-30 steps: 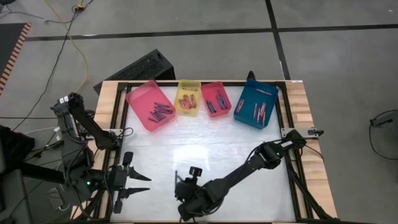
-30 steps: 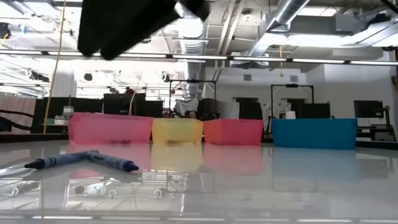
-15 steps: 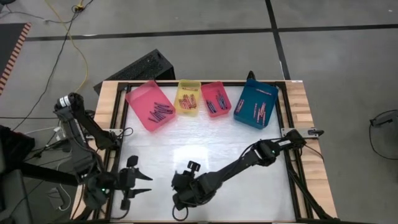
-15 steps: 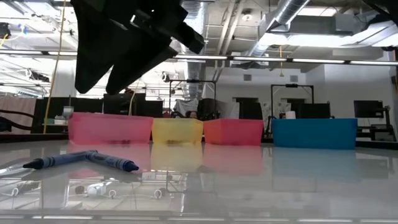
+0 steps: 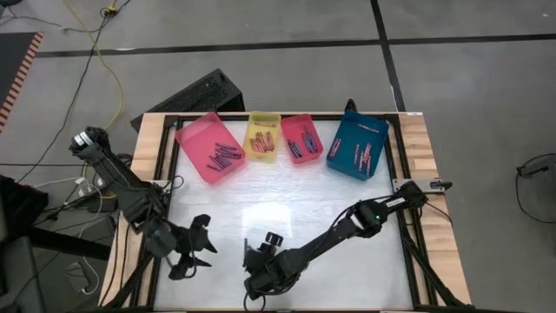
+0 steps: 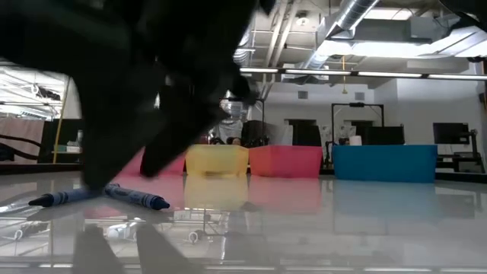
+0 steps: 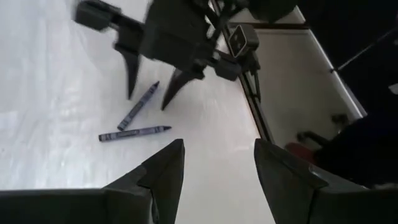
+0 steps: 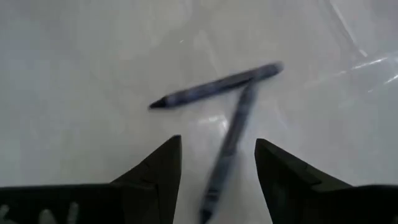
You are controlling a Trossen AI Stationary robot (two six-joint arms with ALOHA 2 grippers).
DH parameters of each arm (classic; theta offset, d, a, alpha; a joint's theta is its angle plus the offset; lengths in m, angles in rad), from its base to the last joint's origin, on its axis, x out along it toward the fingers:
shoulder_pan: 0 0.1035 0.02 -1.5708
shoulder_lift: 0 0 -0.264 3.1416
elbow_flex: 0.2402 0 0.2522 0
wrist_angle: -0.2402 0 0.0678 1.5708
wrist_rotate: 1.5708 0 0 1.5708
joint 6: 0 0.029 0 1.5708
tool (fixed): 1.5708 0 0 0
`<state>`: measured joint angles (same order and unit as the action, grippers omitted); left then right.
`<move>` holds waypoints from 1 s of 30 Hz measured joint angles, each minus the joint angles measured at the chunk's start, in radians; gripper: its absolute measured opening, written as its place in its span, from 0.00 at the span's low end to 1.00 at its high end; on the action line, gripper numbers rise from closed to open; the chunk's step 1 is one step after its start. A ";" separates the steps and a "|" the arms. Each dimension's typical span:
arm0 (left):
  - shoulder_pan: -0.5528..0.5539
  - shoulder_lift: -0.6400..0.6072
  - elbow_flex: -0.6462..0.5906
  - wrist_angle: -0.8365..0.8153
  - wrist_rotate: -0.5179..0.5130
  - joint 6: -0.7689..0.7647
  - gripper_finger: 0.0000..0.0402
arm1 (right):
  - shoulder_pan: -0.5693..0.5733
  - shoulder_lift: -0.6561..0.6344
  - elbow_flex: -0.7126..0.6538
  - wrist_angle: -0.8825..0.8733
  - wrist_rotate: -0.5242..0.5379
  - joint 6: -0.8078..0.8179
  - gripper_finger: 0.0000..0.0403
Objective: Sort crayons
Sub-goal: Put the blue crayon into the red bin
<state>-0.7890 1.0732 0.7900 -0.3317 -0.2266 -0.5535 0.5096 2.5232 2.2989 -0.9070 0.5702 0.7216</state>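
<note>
Two dark blue crayons (image 7: 134,133) are lying loose on the white table (image 5: 347,226) near its front edge, and both arms are crowding in on them. In the left wrist view one crayon lies flat and the other (image 7: 138,106) sits at an angle just beside it, blunt ends close together, kind of a loose V. The right wrist view shows the same pair right under its fingers, one crayon (image 8: 214,85) lying across and the other (image 8: 227,149) running toward the camera, ends meeting or nearly so, can't tell if they actually touch. The right gripper (image 7: 148,78) is spread open, fingers pointing down, hovering over the crayons with nothing in it. The left gripper (image 5: 201,248) is at the front left of the table, partly open and empty, aimed toward the crayons. From the low view you get a big dark arm blocking most of the left side, with the blue crayons (image 6: 99,195) flat on the glossy surface beneath it. Across the back of the table sit four trays: a pink tray (image 5: 193,135), yellow tray (image 5: 261,117), red tray (image 5: 298,122) and blue tray (image 5: 349,130), each holding some crayons already. What's in the pink tray (image 5: 223,157) looks dark, but colours in the others are too small to call.
</note>
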 joint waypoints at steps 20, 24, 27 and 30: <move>0.320 -0.006 -0.270 0.329 0.459 0.052 0.46 | -0.055 0.074 -0.042 0.070 -0.243 -0.069 0.38; 0.332 -0.006 -0.299 0.356 0.467 0.036 0.46 | -0.067 0.075 -0.042 0.055 -0.280 -0.030 0.33; 0.332 -0.006 -0.311 0.355 0.455 0.034 0.46 | -0.075 0.076 -0.043 0.039 -0.282 0.029 0.27; 0.331 -0.006 -0.332 0.399 0.445 0.020 0.46 | -0.082 0.076 -0.043 0.028 -0.285 0.113 0.20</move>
<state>-0.4576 1.0676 0.4579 0.0668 0.2180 -0.5334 0.4275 2.5988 2.2559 -0.8786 0.2852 0.8350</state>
